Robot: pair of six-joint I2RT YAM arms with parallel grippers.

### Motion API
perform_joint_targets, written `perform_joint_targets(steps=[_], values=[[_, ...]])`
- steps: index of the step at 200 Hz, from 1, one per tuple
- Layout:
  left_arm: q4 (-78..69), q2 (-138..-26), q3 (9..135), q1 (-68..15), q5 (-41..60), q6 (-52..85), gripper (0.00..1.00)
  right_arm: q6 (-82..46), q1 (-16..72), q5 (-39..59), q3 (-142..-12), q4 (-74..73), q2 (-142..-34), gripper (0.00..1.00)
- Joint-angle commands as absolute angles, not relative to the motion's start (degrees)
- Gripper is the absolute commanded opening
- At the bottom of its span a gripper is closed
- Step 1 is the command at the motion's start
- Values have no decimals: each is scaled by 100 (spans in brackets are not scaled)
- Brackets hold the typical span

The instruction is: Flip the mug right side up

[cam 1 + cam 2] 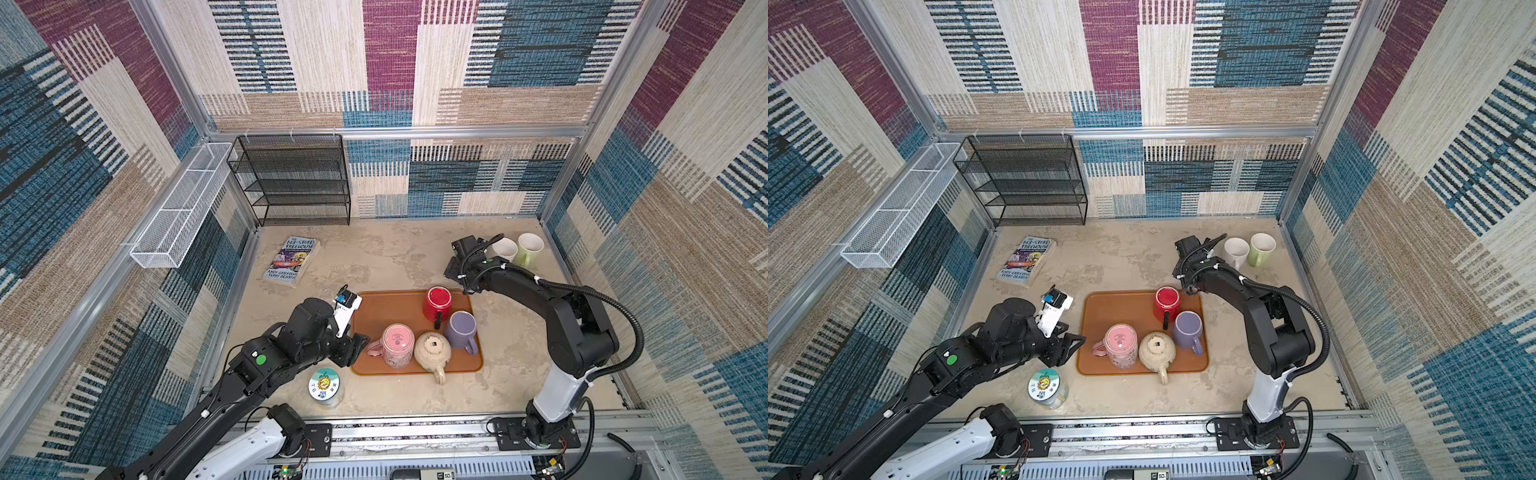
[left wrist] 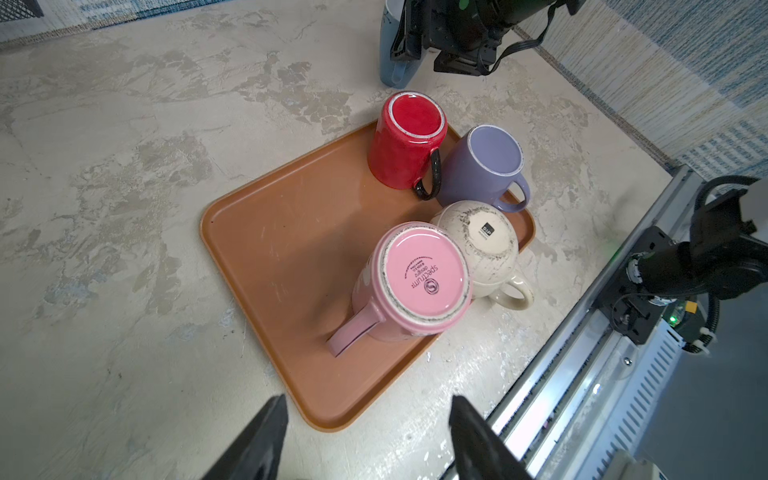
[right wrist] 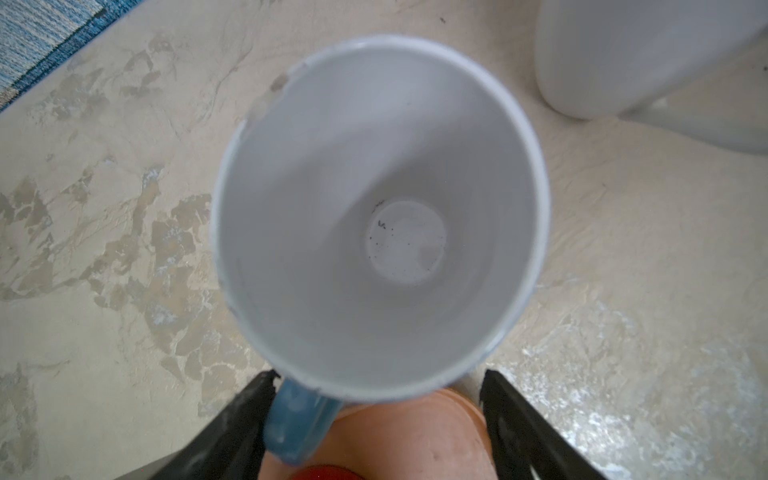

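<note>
Right pincer (image 3: 377,374): fingers apart, either side of the blue mug's (image 3: 332,166) handle. One finger is just beside the handle, the other is clear of it. Nothing is clamped.
Left pincer (image 2: 369,399): apart and empty, hovering by the tray's (image 2: 270,249) left edge, left of centre in both top views.
Blue mug: upright, mouth up, on the worktop (image 2: 124,166) just beside the tray, hidden under my right arm (image 1: 519,286) right of centre in both top views.
Around: red mug (image 2: 409,141), purple mug (image 2: 482,166), pink mug (image 2: 419,278) and cream mug (image 2: 478,237) stand bottom-up on the tray. White mug (image 1: 505,248) and green mug (image 1: 528,247) stand upright at the right.
Materials: glazed mugs, the blue one white inside with a chipped rim. The tray is smooth, orange-brown and round-cornered, the worktop mottled beige.
</note>
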State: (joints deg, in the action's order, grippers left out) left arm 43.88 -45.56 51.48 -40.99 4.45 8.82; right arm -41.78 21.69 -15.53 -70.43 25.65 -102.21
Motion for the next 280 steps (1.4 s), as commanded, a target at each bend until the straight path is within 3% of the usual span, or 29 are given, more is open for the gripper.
perform_joint_targets(steps=[1,73,280], values=[[4297,-4599,5137,-4107,348,791,66,-3889,2178,-1722,-7057,2740,-10217,78],[4306,-4722,5142,-4097,376,808,67,-3437,2175,-1899,-7023,2951,-10100,69],[4332,-5004,5173,-4019,316,809,67,-2462,2083,-1716,-7761,3244,-10670,15]])
